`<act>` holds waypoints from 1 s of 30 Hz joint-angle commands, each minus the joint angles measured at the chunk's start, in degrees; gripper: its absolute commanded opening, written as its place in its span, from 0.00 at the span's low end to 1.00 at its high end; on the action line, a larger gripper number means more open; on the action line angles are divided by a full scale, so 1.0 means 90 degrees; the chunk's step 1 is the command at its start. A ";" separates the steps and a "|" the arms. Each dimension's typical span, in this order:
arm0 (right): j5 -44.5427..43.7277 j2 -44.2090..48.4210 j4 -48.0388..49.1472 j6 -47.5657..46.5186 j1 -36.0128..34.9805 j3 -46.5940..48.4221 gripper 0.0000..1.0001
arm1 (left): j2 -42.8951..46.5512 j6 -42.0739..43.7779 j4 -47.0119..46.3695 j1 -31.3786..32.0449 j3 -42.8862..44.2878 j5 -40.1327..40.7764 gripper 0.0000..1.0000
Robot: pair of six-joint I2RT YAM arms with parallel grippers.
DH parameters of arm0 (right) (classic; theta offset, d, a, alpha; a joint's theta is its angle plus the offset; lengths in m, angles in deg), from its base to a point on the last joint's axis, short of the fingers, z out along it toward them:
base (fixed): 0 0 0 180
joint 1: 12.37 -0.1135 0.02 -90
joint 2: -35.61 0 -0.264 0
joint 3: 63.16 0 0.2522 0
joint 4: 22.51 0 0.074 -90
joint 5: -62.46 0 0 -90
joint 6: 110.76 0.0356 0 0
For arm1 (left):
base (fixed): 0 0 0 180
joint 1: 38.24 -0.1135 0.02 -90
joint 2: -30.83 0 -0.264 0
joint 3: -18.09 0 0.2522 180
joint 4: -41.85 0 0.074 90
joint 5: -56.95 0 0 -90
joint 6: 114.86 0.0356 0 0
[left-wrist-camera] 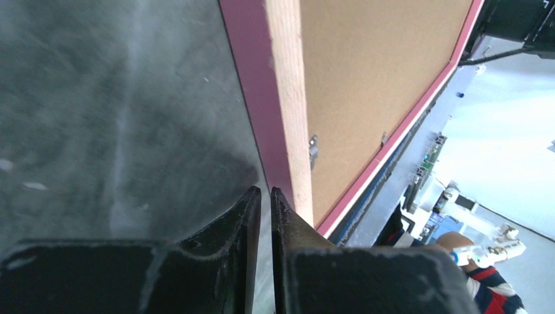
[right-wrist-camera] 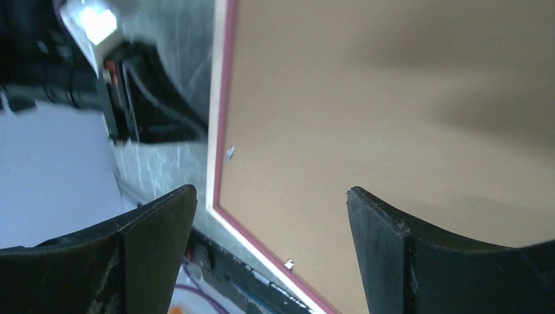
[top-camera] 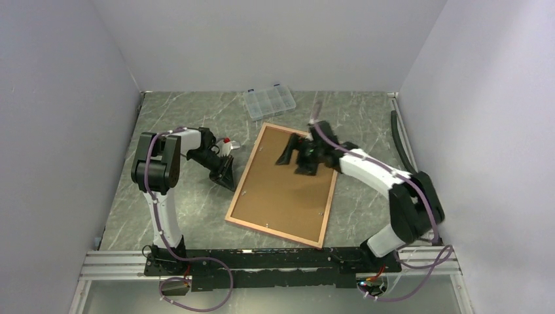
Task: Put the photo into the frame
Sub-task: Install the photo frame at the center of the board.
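Observation:
The frame (top-camera: pixel 243 186) lies face down in the middle of the table, tan back edges up, with a plain brown backing board (top-camera: pixel 283 191) filling it. The photo is hidden. My left gripper (top-camera: pixel 229 183) is shut on nothing, low at the frame's left edge. In the left wrist view its tips (left-wrist-camera: pixel 265 191) sit beside the pink border (left-wrist-camera: pixel 249 78) and the tan edge (left-wrist-camera: pixel 288 98). My right gripper (top-camera: pixel 294 159) is open above the far part of the board. In the right wrist view (right-wrist-camera: pixel 271 196) the board (right-wrist-camera: pixel 366 118) lies between the fingers, not touched.
A small clear compartment box (top-camera: pixel 269 102) stands at the back of the table. The small white and red thing (top-camera: pixel 227 144) by the left arm is part of its gripper. Small metal clips (left-wrist-camera: pixel 313 149) sit along the frame's inner edge. A dark strip (top-camera: pixel 397 134) lies along the right wall.

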 commanded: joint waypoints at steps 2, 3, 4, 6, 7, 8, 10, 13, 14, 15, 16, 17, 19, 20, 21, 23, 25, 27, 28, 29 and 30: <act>0.0190 -0.1091 0.0906 0.0756 -0.1406 0.0533 0.87 | -0.0184 -0.0090 -0.0440 -0.0011 0.0119 0.0057 0.16; 0.0164 -0.1291 0.0974 0.0835 -0.1596 0.0650 0.86 | -0.0185 -0.0070 -0.0446 -0.0022 0.0097 0.0042 0.16; 0.0132 -0.1463 0.1046 0.0932 -0.1754 0.0758 0.86 | -0.0185 -0.0048 -0.0441 -0.0031 0.0074 0.0034 0.16; 0.0063 -0.1749 0.1287 0.1195 -0.2020 0.0874 0.85 | -0.0176 -0.0027 -0.0432 -0.0050 0.0064 0.0031 0.15; 0.0011 -0.1859 0.1421 0.1366 -0.2144 0.0894 0.84 | -0.0168 -0.0016 -0.0424 -0.0065 0.0064 0.0024 0.15; -0.0039 -0.1943 0.1579 0.1510 -0.2285 0.0891 0.84 | -0.0161 -0.0006 -0.0408 -0.0092 0.0067 0.0014 0.15; -0.0224 -0.2043 0.1770 0.1804 -0.2471 0.0891 0.83 | -0.0147 -0.0002 -0.0333 -0.0171 0.0120 -0.0062 0.15; -0.0469 -0.2075 0.1989 0.2228 -0.2633 0.0781 0.83 | -0.0093 0.0095 -0.0091 -0.0438 0.0274 -0.0226 0.17; -0.0523 -0.2063 0.2086 0.2374 -0.2667 0.0720 0.82 | -0.0051 0.0135 -0.0008 -0.0545 0.0316 -0.0307 0.19; -0.0586 -0.2049 0.2211 0.2564 -0.2709 0.0643 0.82 | 0.0003 0.0215 0.0086 -0.0621 0.0357 -0.0415 0.23; -0.0647 -0.2044 0.2265 0.2687 -0.2742 0.0607 0.82 | 0.0055 0.0291 0.0184 -0.0667 0.0375 -0.0510 0.26; -0.0717 -0.2043 0.2314 0.2819 -0.2778 0.0573 0.81 | 0.0109 0.0396 0.0281 -0.0671 0.0384 -0.0589 0.28; -0.0815 -0.2075 0.2503 0.3107 -0.2837 0.0487 0.81 | 0.0195 0.0570 0.0442 -0.0663 0.0338 -0.0822 0.34; -0.0870 -0.2105 0.2590 0.3245 -0.2874 0.0459 0.81 | 0.0228 0.0681 0.0536 -0.0654 0.0306 -0.0949 0.36; -0.0909 -0.2134 0.2663 0.3406 -0.2905 0.0430 0.81 | 0.0234 0.0798 0.0632 -0.0626 0.0284 -0.1044 0.39; -0.1005 -0.2180 0.2818 0.3711 -0.2966 0.0361 0.80 | 0.0226 0.0969 0.0719 -0.0560 0.0192 -0.1051 0.41; -0.1146 -0.2242 0.2846 0.3955 -0.3042 0.0342 0.80 | 0.0225 0.1043 0.0659 -0.0453 0.0073 -0.0935 0.42; -0.1245 -0.2289 0.2886 0.4167 -0.3096 0.0305 0.80 | 0.0216 0.1047 0.0560 -0.0358 -0.0012 -0.0779 0.41; -0.1294 -0.2303 0.2888 0.4248 -0.3114 0.0295 0.80 | 0.0211 0.1034 0.0490 -0.0331 -0.0044 -0.0728 0.40; -0.1341 -0.2323 0.2858 0.4344 -0.3130 0.0282 0.80 | 0.0194 0.1039 0.0475 -0.0308 -0.0050 -0.0679 0.40; -0.1371 -0.2342 0.2833 0.4412 -0.3143 0.0276 0.80 | 0.0151 0.1048 0.0477 -0.0283 -0.0043 -0.0625 0.39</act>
